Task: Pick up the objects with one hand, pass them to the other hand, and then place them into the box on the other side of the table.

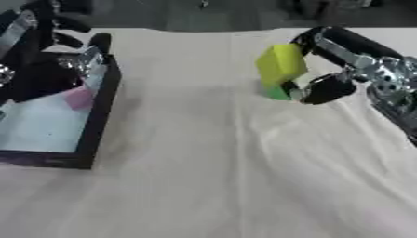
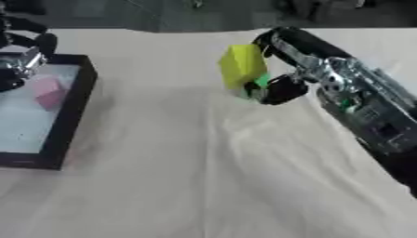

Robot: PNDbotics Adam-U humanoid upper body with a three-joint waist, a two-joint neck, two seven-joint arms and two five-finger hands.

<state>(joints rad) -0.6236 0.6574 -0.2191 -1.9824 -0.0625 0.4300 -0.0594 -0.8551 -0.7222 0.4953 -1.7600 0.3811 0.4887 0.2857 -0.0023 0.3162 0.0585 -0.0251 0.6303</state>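
Note:
My right hand point(image 1: 330, 65) reaches in from the right and its fingers and thumb are curled round a yellow-green block point(image 1: 281, 63), held above the white cloth. A smaller green piece point(image 1: 275, 92) shows just under the block, by the thumb. At the left stands a black-rimmed box point(image 1: 99, 116) with a pale floor, and a pink block point(image 2: 47, 91) lies inside it. My left hand point(image 1: 41, 69) hovers over the box's far end; whether its fingers are curled I cannot make out.
A white wrinkled cloth point(image 1: 228, 176) covers the table. Dark shapes stand beyond the far edge at the top.

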